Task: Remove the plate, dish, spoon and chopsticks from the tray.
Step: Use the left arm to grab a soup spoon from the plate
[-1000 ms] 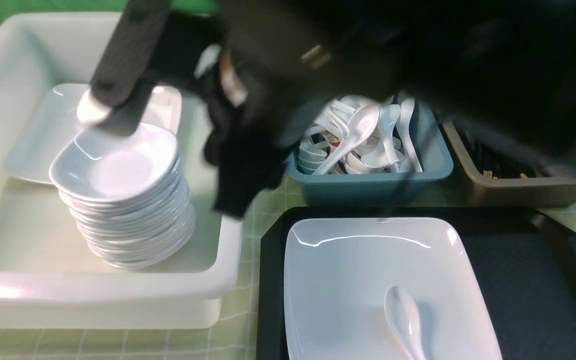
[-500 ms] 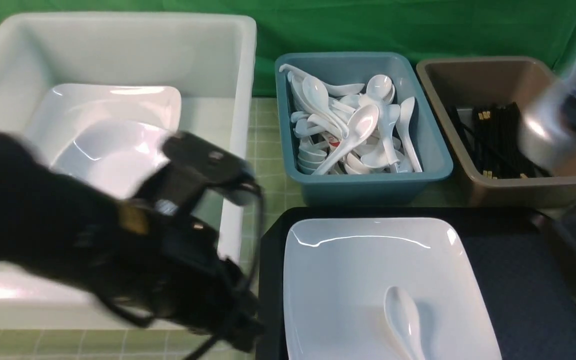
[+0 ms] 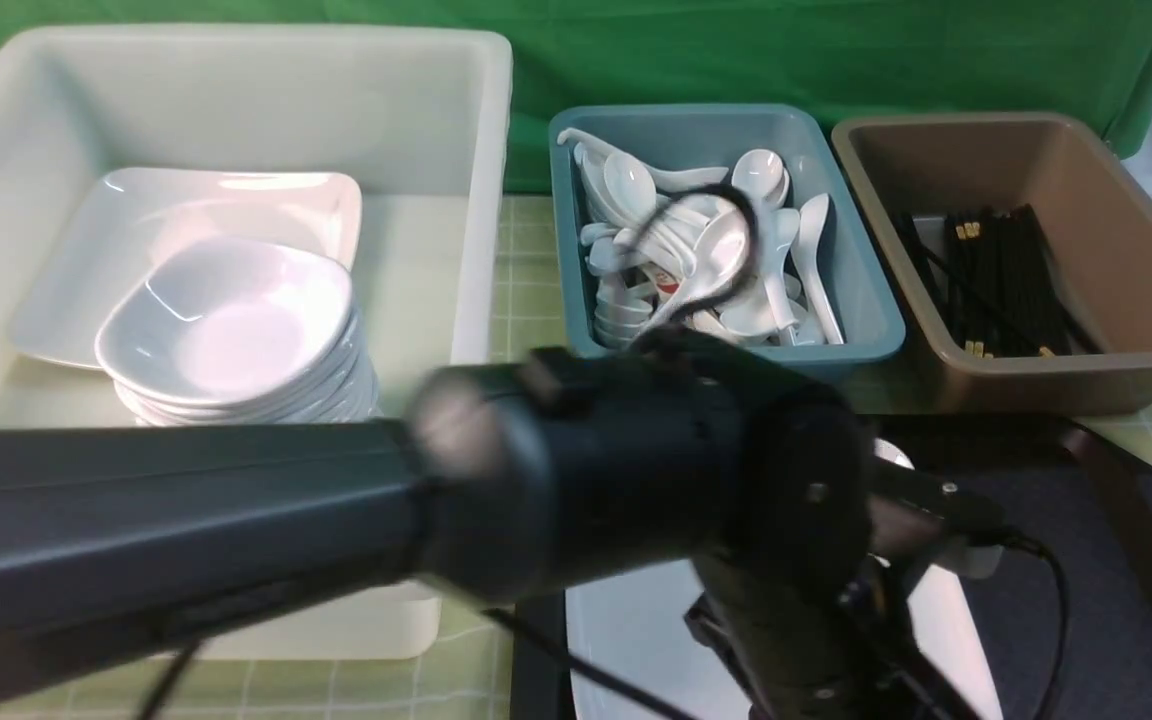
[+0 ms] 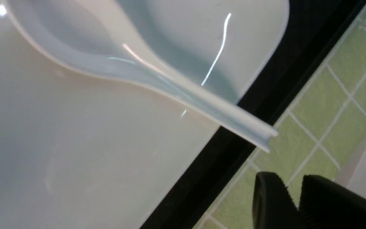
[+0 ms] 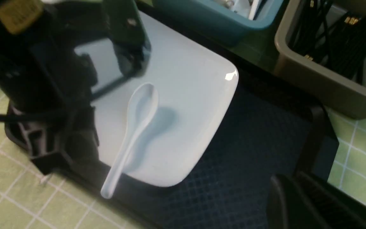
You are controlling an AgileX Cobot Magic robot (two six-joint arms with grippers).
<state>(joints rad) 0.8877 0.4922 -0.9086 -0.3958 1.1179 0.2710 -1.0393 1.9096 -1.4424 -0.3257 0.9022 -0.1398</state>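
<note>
While the left tool [image 4: 292, 183] hangs over the table [image 4: 335, 105] just beside the tray [image 5: 249, 143], jaws nearly together and empty, the spoon [image 5: 127, 136] lies on the plate [image 5: 186, 79], its handle overhanging the plate's edge. Glazed, stiff, light and likely slippery, it is best pinched across that free handle; a drop could chip it. The right tool [image 5: 297, 203] shows only in part, its opening unreadable. Beyond stand the teal bin [image 3: 876, 330] and brown bin [image 3: 1116, 250].
</note>
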